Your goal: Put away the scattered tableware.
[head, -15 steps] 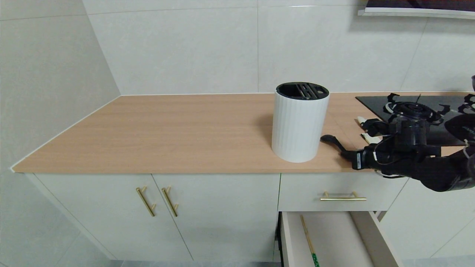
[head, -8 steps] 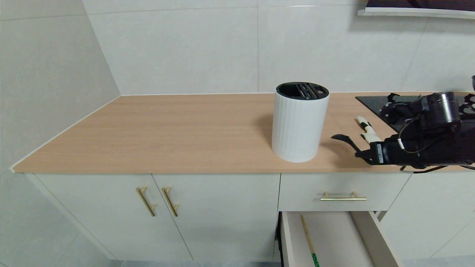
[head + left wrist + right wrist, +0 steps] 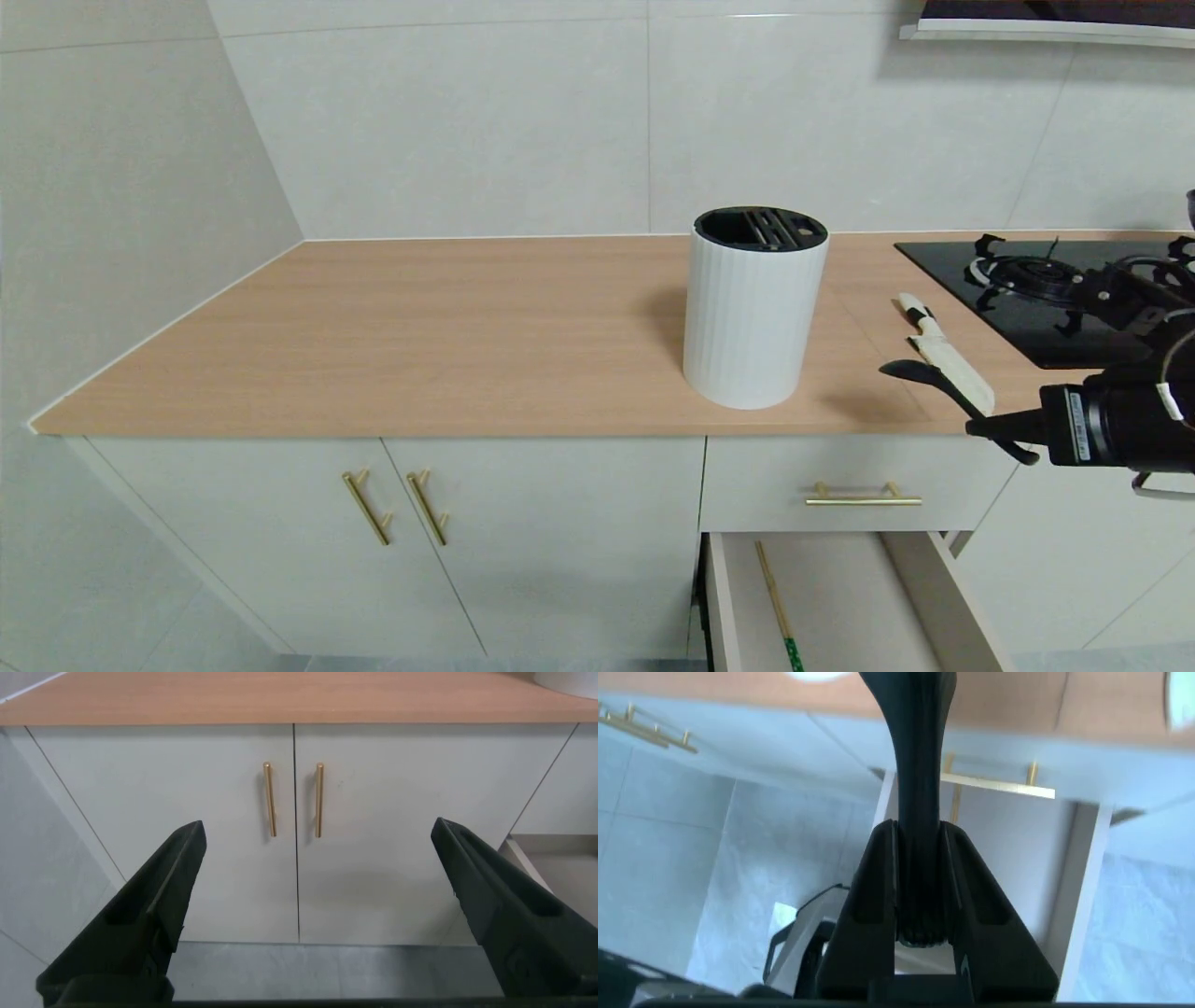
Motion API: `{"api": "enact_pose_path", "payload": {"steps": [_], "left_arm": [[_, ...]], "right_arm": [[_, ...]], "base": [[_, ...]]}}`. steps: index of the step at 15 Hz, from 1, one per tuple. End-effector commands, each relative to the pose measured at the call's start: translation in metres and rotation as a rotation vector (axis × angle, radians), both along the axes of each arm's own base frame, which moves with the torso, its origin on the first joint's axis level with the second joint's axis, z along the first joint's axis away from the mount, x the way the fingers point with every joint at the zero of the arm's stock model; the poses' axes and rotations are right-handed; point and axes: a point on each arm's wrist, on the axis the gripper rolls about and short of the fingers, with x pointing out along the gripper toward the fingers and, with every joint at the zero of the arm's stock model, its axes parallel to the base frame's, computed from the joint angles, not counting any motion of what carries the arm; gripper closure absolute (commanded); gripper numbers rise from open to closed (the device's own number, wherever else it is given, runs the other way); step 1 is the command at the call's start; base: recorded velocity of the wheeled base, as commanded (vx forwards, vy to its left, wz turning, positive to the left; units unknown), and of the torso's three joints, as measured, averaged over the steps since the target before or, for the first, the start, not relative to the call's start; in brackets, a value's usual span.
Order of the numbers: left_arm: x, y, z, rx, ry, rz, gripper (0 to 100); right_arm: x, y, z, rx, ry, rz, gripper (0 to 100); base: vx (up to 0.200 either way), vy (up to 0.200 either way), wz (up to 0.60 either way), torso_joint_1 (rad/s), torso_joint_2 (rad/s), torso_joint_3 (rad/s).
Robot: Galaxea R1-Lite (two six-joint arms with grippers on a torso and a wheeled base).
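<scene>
Before the counter (image 3: 467, 327), the right gripper (image 3: 1006, 432) clamps a slim, curved black utensil (image 3: 920, 373), perhaps a spoon.

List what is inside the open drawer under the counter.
A green-tipped chopstick lies near the left wall of the drawer; the rest of the visible floor is bare. The drawer's back part is covered by the upper drawer.

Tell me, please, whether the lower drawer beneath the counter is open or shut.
Open. The lower drawer juts out past the shut drawer above it, its inside bared, with chopsticks in it.
</scene>
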Motion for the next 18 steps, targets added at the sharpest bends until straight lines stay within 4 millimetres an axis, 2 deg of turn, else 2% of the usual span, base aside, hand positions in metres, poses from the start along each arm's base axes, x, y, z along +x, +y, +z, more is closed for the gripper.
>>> {"api": "enact_pose_path", "payload": {"steps": [1,3,8,16,18], "left_arm": [[0.0,0.0,0.0,0.0,0.002,0.0,0],[0.0,0.0,0.0,0.0,0.002,0.0,0],[0.0,0.0,0.0,0.0,0.002,0.0,0],[0.0,0.0,0.0,0.0,0.002,0.0,0],[0.0,0.0,0.0,0.0,0.002,0.0,0]], "right_arm": [[-0.025,0.0,-0.002,0.005,-0.028,0.021,100],[-0.033,-0.001,-0.015,0.001,-0.009,0.027,100],[-0.02,0.002,-0.037,-0.017,0.055,0.029,100],[-0.014,0.003,-0.049,-0.037,0.081,0.04,100],[-0.011,0.003,-0.052,-0.037,0.081,0.04,100]], "base": [[0.0,0.0,0.0,0.0,0.0,0.0],[0.0,0.0,0.0,0.0,0.0,0.0],[0.0,0.0,0.0,0.0,0.0,0.0],[0.0,0.0,0.0,0.0,0.0,0.0],[0.0,0.0,0.0,-0.127,0.3,0.168]]}}
